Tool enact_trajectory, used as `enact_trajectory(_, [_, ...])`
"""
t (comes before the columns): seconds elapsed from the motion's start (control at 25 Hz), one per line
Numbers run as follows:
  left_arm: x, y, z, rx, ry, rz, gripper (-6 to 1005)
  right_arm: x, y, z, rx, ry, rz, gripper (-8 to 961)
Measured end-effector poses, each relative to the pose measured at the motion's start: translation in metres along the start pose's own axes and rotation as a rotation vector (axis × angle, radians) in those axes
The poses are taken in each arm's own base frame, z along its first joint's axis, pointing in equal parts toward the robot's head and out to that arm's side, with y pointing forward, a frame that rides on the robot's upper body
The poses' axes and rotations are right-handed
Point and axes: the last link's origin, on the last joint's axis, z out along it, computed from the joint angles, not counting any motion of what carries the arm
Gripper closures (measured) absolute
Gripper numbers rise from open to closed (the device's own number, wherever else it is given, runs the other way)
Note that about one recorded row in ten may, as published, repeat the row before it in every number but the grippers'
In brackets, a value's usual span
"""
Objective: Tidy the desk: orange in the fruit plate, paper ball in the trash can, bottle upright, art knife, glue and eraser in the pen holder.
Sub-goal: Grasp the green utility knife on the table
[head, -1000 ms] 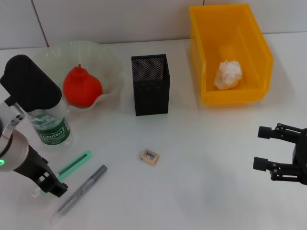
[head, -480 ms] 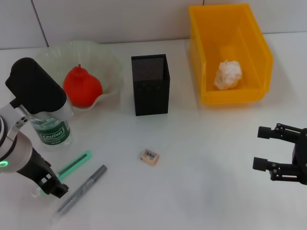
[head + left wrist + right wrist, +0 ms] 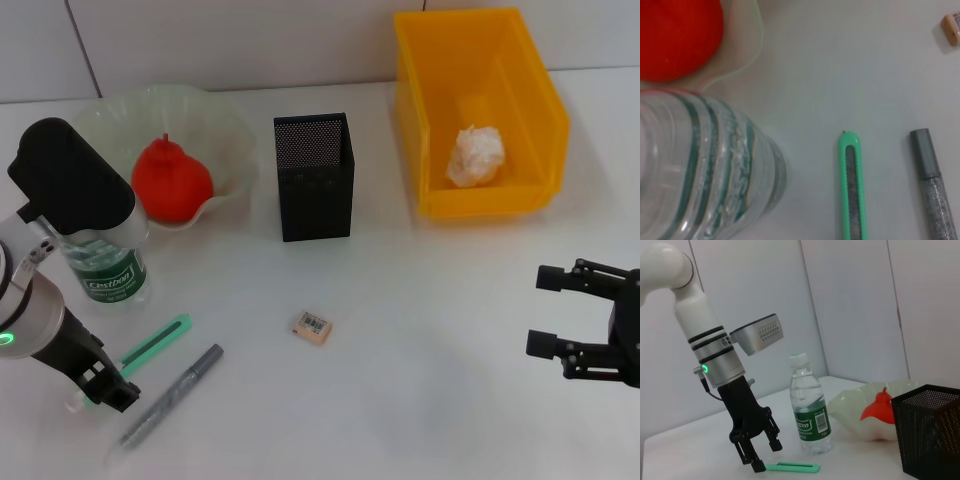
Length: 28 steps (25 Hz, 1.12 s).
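Note:
The orange [image 3: 172, 180] lies in the fruit plate [image 3: 215, 115]. In the trash can [image 3: 530, 110] sits the paper ball [image 3: 476, 155]. The bottle [image 3: 105, 268] stands upright beside the plate, its top hidden behind my left wrist. My left gripper [image 3: 108, 388] is open, low over the near end of the green art knife [image 3: 155, 343], which lies flat beside the grey glitter glue [image 3: 170, 395]. The eraser [image 3: 312, 327] rests in front of the pen holder [image 3: 313, 175]. At the right, my right gripper [image 3: 545, 310] hangs open with nothing in it.
From the right wrist view, the left gripper [image 3: 766, 455] stands above the knife [image 3: 792, 467], with the bottle [image 3: 810, 410] close behind it. The left wrist view has the bottle [image 3: 705, 170], knife [image 3: 852, 190] and glue [image 3: 935, 195] side by side.
My left wrist has stayed in about the same place above the bottle. The left fingers stay by the knife's end. Nothing moved.

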Motion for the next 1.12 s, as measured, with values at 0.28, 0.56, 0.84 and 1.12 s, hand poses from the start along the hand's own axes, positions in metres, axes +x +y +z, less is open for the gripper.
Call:
enact_trajectory(0.28, [0.0009, -0.0007, 0.0055, -0.016, -0.040, 0.004, 332, 0.0014, 0.0007, 0.0001, -0.003, 0.008, 0.003, 128])
enact_trajectory(0.56, [0.0024, -0.0001, 0.0049, -0.015, -0.042, 0.011, 370, 0.0019, 0.0019, 0.0000, -0.006, 0.005, 0.006, 128])
enact_trajectory(0.84, [0.0049, -0.0005, 0.0028, -0.007, -0.027, 0.014, 417, 0.0021, 0.0024, 0.0001, -0.010, 0.007, 0.006, 128])
enact_trajectory(1.12, [0.0068, -0.0016, 0.0026, 0.003, -0.028, 0.018, 478, 0.0033, 0.0026, -0.0007, -0.009, 0.014, 0.008, 128])
